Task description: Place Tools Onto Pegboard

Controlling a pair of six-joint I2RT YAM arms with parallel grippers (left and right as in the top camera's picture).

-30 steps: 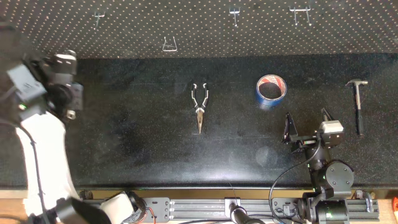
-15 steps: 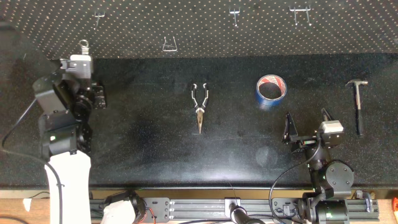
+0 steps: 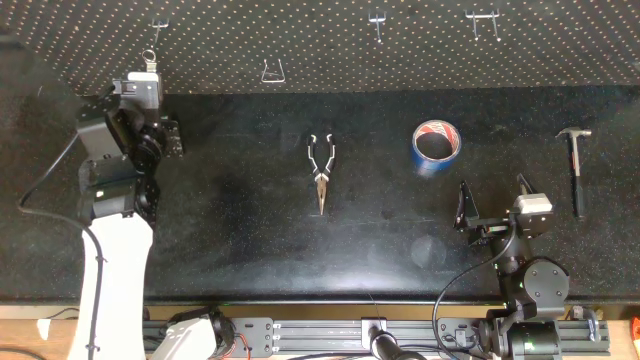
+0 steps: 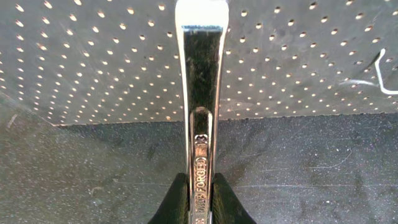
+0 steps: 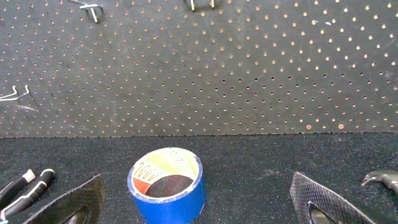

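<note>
Clamping likely wrench (image 4: 200, 93), left gripper (image 4: 200, 190) near-closed

The pegboard (image 3: 320, 45) stands behind the worktop (image 3: 240, 230). On the worktop the pliers (image 3: 320, 172) lie near the middle. The tape roll (image 3: 437, 145) is to their right and a little farther back, and the hammer (image 3: 575, 170) lies at the far right. The right hand (image 3: 493, 190) sits in front of the tape roll, between it and the hammer. At the far left, the left hand (image 4: 199, 199) is at the foot of the pegboard with a wrench (image 4: 200, 93) between its fingers. The wrench's far end lies over the board near the leftmost hook (image 3: 157, 25).
</note>
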